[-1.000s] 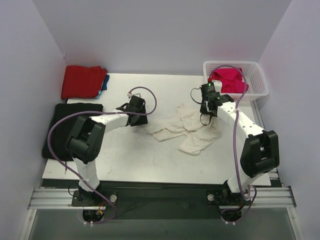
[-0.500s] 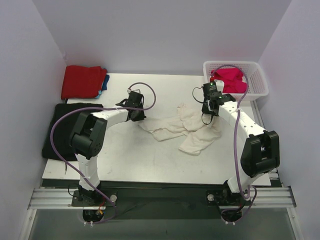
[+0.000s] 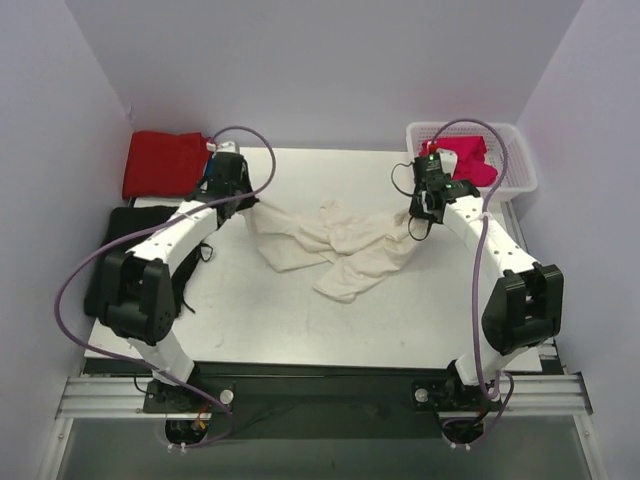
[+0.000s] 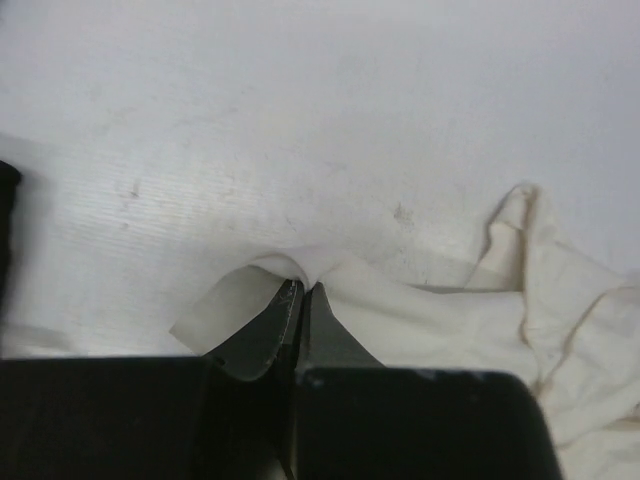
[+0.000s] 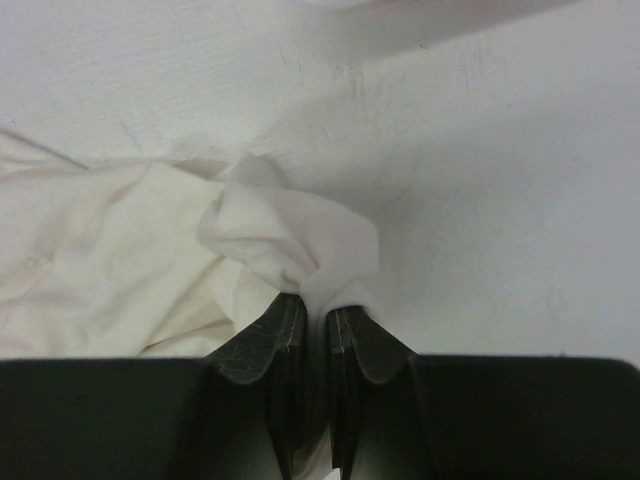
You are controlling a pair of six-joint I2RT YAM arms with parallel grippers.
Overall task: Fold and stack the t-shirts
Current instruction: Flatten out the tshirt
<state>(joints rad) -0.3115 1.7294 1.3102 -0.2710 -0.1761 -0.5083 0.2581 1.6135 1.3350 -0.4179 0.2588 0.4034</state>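
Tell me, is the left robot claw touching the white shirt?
Touching. The left wrist view shows the left gripper shut, with a fold of the cream-white t-shirt pinched between its fingertips.

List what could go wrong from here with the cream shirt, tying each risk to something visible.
1. The left end effector pinches only a thin edge of the cream shirt; a pull may slip it free.
2. The shirt lies bunched and twisted between the two grips, so it might fold crooked.
3. The right end effector works close to the basket, and its cable loops over it; the cable could snag the rim.
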